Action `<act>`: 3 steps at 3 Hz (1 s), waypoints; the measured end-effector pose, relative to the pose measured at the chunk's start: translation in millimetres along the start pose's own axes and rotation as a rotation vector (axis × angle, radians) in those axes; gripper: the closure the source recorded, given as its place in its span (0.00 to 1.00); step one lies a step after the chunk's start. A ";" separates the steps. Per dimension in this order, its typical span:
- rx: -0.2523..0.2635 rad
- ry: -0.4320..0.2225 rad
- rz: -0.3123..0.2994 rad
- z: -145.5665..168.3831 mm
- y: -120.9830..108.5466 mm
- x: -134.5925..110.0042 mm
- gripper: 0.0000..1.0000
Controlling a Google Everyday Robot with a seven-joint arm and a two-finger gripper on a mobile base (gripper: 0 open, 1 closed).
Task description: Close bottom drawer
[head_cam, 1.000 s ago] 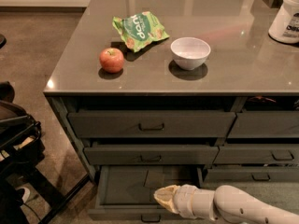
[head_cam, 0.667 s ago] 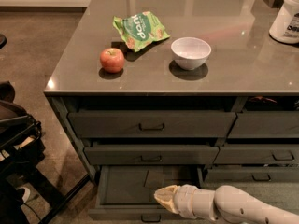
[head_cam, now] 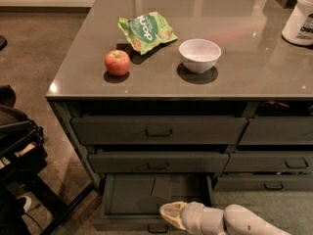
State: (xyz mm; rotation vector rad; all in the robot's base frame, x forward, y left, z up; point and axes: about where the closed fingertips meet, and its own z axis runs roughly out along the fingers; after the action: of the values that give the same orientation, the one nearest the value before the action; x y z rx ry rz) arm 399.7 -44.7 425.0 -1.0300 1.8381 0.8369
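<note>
Low down, you'll find the bottom drawer [head_cam: 132,196] pulled well out from under the table [head_cam: 244,84], its shallow tray exposed with a flat dark card [head_cam: 161,187] lying near the middle; the low front and its small pull [head_cam: 157,227] sit at the very bottom edge of the view. Your gripper [head_cam: 171,214] comes in from the lower right on a pale arm [head_cam: 244,222], with its tip over the front part of the drawer, just above and to the right of the pull. The jaws look drawn together into one tapered cream tip, gripping nothing, which suits a push rather than a grab. You cannot tell whether the tip touches the drawer front or merely hangs over it. My reading is that the low, sideways approach is meant to get the tip onto the front lip so a shove toward the cabinet runs the drawer home. The middle drawer [head_cam: 156,161] and top drawer [head_cam: 159,130] above it sit flush, so only this one needs moving. On the table top, an apple [head_cam: 117,62], a green snack bag [head_cam: 146,29], a white bowl [head_cam: 199,55] and a white tub [head_cam: 301,21] stand well apart from the work and should not be disturbed. Mind the card: it lies flat and looks unlikely to catch.
</note>
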 end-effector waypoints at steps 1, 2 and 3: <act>-0.046 -0.098 0.042 23.2 -8.8 38.1 1.00; -0.092 -0.176 0.128 54.2 -8.3 82.6 1.00; -0.100 -0.205 0.171 66.9 -4.3 96.5 1.00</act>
State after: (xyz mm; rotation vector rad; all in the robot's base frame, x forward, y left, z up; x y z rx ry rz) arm 397.6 -21.5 309.8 -0.8216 1.7403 1.1045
